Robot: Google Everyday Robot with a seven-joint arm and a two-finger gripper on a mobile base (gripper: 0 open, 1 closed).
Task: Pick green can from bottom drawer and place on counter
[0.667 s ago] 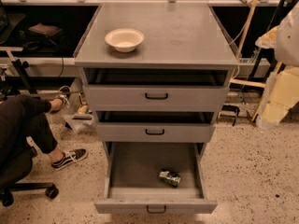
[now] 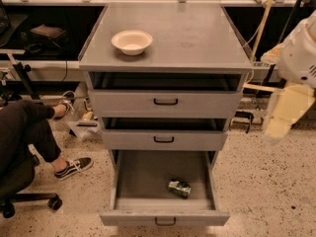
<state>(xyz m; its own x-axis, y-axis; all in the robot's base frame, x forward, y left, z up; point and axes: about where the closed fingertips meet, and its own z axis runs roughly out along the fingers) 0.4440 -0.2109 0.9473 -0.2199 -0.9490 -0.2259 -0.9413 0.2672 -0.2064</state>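
Note:
The green can (image 2: 179, 188) lies on its side on the dark floor of the pulled-out bottom drawer (image 2: 123, 181), right of the middle and near the front. The counter (image 2: 192, 38) is the grey top of the three-drawer cabinet. My gripper (image 2: 276, 127) hangs at the end of the white and yellowish arm at the right edge. It is right of the cabinet at about the height of the top drawer, well above and to the right of the can, and touches nothing.
A white bowl (image 2: 132, 42) stands on the counter's left side. The top drawer (image 2: 165, 101) and middle drawer (image 2: 163, 139) are slightly open. A seated person's legs (image 2: 34, 132) and a chair base (image 2: 29, 199) are on the left. The floor is speckled.
The arm's lower end at the right has sunk slightly down and to the left. The can, the drawers and the bowl have not moved.

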